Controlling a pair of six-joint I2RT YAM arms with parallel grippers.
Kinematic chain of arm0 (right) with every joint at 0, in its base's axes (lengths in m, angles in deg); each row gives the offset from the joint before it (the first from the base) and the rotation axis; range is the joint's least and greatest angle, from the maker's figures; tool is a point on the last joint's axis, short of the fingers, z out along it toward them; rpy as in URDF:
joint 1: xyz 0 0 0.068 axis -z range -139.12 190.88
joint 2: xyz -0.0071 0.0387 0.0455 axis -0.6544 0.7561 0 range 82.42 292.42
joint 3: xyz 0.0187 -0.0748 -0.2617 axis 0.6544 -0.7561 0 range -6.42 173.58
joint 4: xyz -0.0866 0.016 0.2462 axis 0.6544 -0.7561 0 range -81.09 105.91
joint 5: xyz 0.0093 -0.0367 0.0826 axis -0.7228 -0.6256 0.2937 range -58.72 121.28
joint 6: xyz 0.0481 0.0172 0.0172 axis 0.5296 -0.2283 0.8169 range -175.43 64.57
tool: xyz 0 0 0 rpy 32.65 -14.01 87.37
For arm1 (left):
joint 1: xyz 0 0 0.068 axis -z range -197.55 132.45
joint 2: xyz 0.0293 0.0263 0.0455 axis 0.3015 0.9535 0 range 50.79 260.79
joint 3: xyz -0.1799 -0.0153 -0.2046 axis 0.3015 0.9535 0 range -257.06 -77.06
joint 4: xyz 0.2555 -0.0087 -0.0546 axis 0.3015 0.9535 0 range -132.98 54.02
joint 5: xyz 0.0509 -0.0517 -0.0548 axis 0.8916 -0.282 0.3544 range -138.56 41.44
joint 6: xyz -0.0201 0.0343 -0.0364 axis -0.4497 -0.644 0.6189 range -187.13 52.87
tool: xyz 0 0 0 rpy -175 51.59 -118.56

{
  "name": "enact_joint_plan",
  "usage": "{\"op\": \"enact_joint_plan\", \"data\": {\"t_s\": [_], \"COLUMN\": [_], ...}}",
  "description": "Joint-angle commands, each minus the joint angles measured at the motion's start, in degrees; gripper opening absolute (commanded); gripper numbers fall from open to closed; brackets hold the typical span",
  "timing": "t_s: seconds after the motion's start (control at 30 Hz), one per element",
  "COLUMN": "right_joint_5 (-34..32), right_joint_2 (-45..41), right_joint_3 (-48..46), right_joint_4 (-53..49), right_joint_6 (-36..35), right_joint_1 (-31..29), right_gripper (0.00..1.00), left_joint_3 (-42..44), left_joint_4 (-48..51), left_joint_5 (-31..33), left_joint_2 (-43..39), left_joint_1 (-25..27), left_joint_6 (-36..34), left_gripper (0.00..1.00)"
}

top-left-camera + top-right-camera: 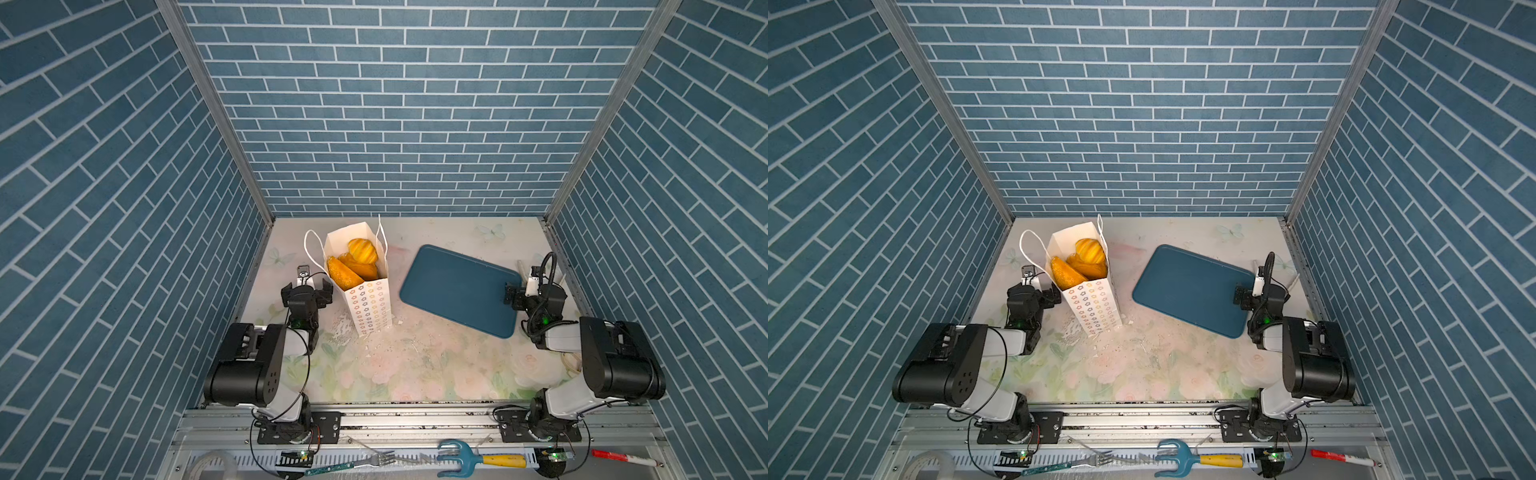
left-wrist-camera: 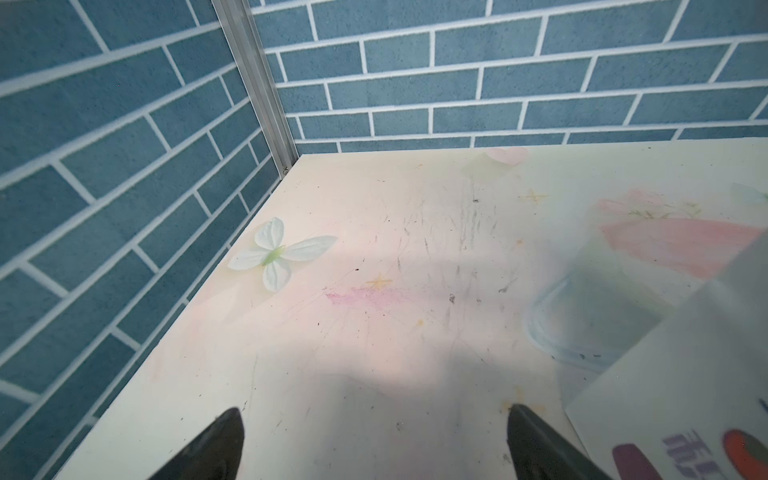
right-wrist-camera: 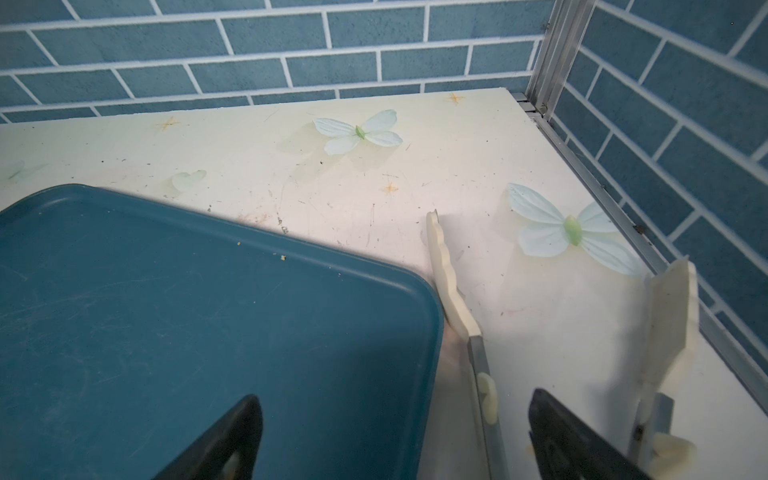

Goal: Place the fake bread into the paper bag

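Currently: fake bread (image 1: 357, 259) inside paper bag (image 1: 370, 303), golden pieces showing at open mouth; bag upright. Tray (image 1: 457, 286) beside bag bare except crumbs, so loading judged complete. Left claw (image 2: 374, 419) spread, empty, just beside bag. Right claw (image 3: 395, 399) spread, empty, well apart from bag, above tongs (image 3: 451, 291). Step: retreat. Draw left arm straight away from bag; no sideways sweep, as tall narrow bag likely tips.
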Motion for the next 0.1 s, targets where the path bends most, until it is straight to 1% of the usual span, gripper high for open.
{"op": "enact_joint_plan", "data": {"t_s": [0.0, 0.07], "right_joint_5": [1.3, 0.7], "right_joint_2": [0.0, -0.3], "right_joint_3": [0.8, -0.1], "right_joint_4": [1.2, 2.7], "right_joint_6": [-1.7, -1.8], "right_joint_1": [-0.2, -0.3], "right_gripper": [0.99, 0.99], "left_joint_3": [-1.0, -1.2], "left_joint_4": [0.9, 1.1], "left_joint_5": [0.9, 0.5], "left_joint_2": [0.4, 0.4], "left_joint_1": [0.5, 0.5], "left_joint_6": [-0.9, -0.9], "left_gripper": [1.00, 1.00]}}
